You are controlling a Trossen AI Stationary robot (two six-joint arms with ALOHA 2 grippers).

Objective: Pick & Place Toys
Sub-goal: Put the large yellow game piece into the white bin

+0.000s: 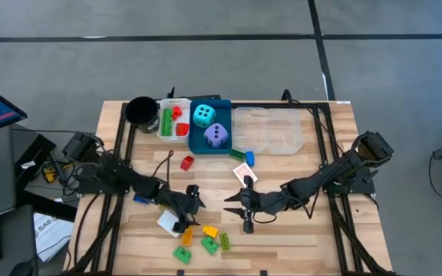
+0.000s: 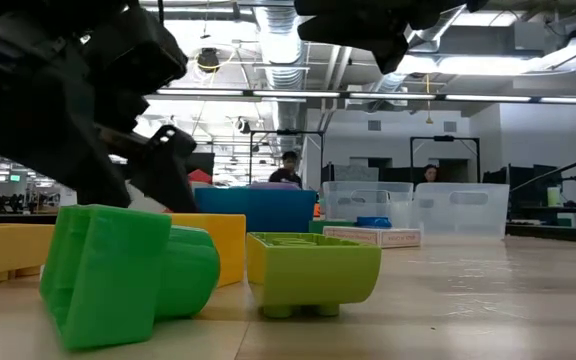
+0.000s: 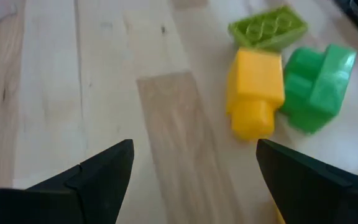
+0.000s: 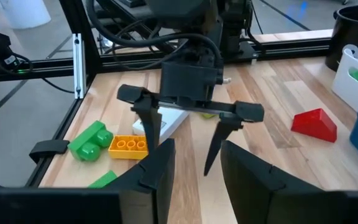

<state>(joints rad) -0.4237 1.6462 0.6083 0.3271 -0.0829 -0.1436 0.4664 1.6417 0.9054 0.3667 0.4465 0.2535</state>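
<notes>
Loose toys lie near the table's front: a yellow brick, a green brick and a lime brick, with an orange brick and a white card close by. A red brick, a blue brick and a pink card lie nearer the trays. My left gripper hangs open just above bare wood, slanting down, with the yellow brick ahead of it. My right gripper faces it from the right, open a little, with nothing between its fingers.
At the far edge stand a black cup, a white tray with green and red bricks, a blue tray with a cyan and a purple die, and clear trays. Bare wood lies at the front right.
</notes>
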